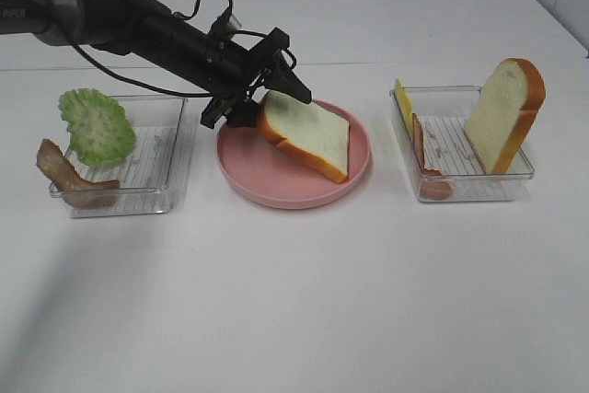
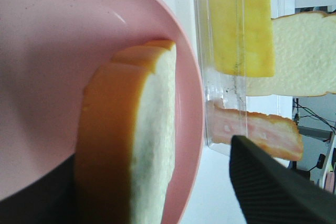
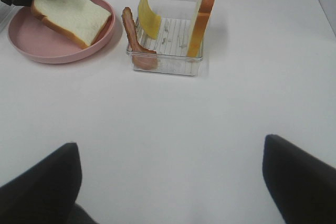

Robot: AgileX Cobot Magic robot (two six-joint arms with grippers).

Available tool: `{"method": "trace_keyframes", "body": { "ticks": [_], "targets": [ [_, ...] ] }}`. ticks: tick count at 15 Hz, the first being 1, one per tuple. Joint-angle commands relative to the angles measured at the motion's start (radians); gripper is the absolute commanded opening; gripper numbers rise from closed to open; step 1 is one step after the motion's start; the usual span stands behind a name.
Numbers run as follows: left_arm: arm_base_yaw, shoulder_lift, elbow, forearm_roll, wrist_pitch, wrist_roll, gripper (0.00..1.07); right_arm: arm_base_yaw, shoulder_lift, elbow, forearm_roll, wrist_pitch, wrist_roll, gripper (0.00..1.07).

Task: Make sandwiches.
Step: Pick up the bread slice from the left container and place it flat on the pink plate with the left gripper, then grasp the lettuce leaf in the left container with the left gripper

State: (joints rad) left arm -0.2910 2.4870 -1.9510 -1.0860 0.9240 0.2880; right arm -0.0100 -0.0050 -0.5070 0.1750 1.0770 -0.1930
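Observation:
One white bread slice [image 1: 308, 133] with orange-brown crust lies tilted on the pink plate [image 1: 276, 186], its left end raised. My left gripper [image 1: 267, 103] is open around that raised end. In the left wrist view the slice [image 2: 142, 145] stands between the jaws, with a gap to one finger [image 2: 273, 187]. A second bread slice [image 1: 502, 117] leans upright in the right tray [image 1: 460, 192], with yellow cheese [image 1: 403, 103] and bacon [image 1: 421, 149]. Lettuce [image 1: 97, 126] and bacon [image 1: 69, 177] sit in the left tray [image 1: 156, 186]. My right gripper [image 3: 173, 182] is open and empty over the bare table.
The white table [image 1: 294, 301] stretches in front of the plate and trays. The left arm [image 1: 138, 20] reaches in from the far left over the left tray. The right wrist view shows the plate [image 3: 47, 53] and the right tray [image 3: 165, 59] ahead.

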Motion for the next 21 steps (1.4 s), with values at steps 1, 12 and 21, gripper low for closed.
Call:
{"method": "trace_keyframes", "body": {
  "ticks": [1,12,21],
  "targets": [
    [-0.005,-0.030,0.000,0.059,0.007,0.005,0.74,-0.008,-0.017,0.001,0.002,-0.008,-0.014,0.88],
    [-0.153,-0.117,0.000,0.729,-0.102,-0.206,0.74,-0.008,-0.017,0.001,0.002,-0.008,-0.014,0.88],
    [-0.140,-0.220,-0.214,0.967,0.200,-0.399,0.74,-0.008,-0.017,0.001,0.001,-0.008,-0.014,0.88]
  ]
}}
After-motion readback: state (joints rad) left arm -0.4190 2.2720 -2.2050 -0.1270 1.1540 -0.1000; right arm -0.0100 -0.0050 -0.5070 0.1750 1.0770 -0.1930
